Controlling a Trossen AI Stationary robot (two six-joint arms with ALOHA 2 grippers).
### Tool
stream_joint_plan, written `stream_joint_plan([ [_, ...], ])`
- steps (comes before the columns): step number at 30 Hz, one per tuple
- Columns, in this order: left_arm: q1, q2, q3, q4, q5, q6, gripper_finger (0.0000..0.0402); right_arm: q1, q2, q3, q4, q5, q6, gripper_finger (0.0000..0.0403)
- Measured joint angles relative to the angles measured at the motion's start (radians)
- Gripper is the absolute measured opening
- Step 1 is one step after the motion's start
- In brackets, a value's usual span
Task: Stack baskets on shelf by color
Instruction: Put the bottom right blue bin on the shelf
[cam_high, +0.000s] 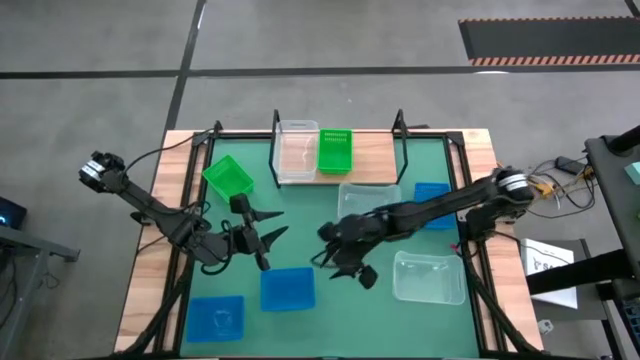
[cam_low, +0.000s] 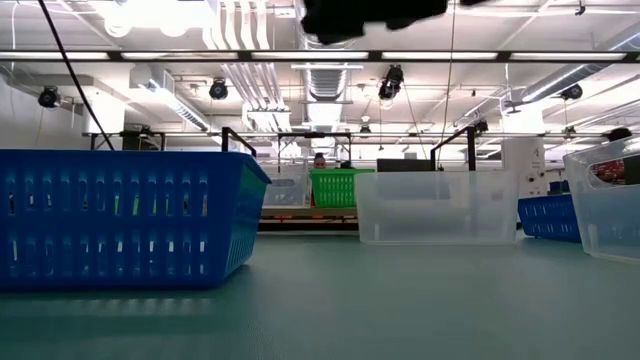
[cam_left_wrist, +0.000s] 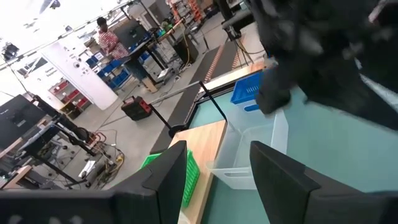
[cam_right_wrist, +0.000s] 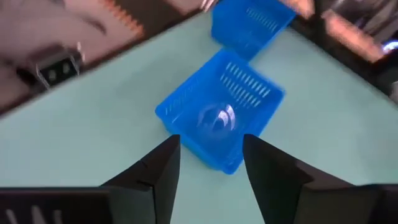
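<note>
My right gripper (cam_high: 345, 262) hung over the green mat (cam_high: 320, 215) near its middle, fingers part open w/ nothing between them. In the right wrist view those fingers (cam_right_wrist: 158, 171) framed a blue basket (cam_right_wrist: 219, 118) just ahead, upright on the mat, not touching it; a 2nd blue basket (cam_right_wrist: 249, 25) sat beyond it. From above, those two were the blue one (cam_high: 288, 289) just beside my right gripper and the one (cam_high: 216, 318) at the mat's near-left corner.

My left gripper (cam_high: 262, 237) waited over the left-centre of the mat, also open and empty, close to a tilted green basket (cam_high: 228, 177).

On the shelf (cam_high: 370, 152), a wooden board at the far edge btwn black uprights, stood a clear basket (cam_high: 295, 152) and a green basket (cam_high: 335, 150) side by side, touching. Rest still on the mat: a clear one (cam_high: 368, 196) just in front of the shelf, a blue one (cam_high: 432, 203) to its right, partly under my right arm, and another clear one (cam_high: 429, 277) near the right edge.

A person (cam_left_wrist: 109, 40) stood in the room beyond, in the left wrist view.
</note>
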Motion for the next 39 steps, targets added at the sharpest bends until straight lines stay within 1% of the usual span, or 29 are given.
stream_joint_plan([
  [4,0.0,0.0,-0.001,-0.003,0.0,-0.002,0.0161,0.012,0.117,0.11,-0.104,-0.002,-0.088,0.0165],
  [9,0.0,0.0,-0.002,0.014,0.0,0.0,0.0161,0.014,0.224,0.206,-0.178,-0.003,-0.143,0.0156],
  [15,0.0,0.0,-0.001,0.016,-0.001,0.001,0.0161,0.015,0.306,0.251,-0.182,-0.003,-0.208,0.0148],
  [21,0.0,0.0,0.0,0.016,0.0,0.001,0.0161,0.015,0.378,0.264,-0.183,0.005,-0.24,0.015],
  [26,0.0,0.0,0.001,0.033,0.0,-0.001,0.0161,0.015,0.398,0.267,-0.181,0.003,-0.24,0.0146],
  [32,0.0,0.002,-0.003,0.044,0.0,-0.005,0.0161,0.015,0.398,0.267,-0.181,0.002,-0.24,0.0131],
  [35,0.0,0.003,-0.003,0.043,0.0,-0.007,0.0161,0.015,0.398,0.267,-0.182,0.002,-0.24,0.0113],
  [39,-0.001,0.007,0.0,0.042,0.0,-0.008,0.0161,0.015,0.398,0.267,-0.182,0.002,-0.249,0.0071],
])
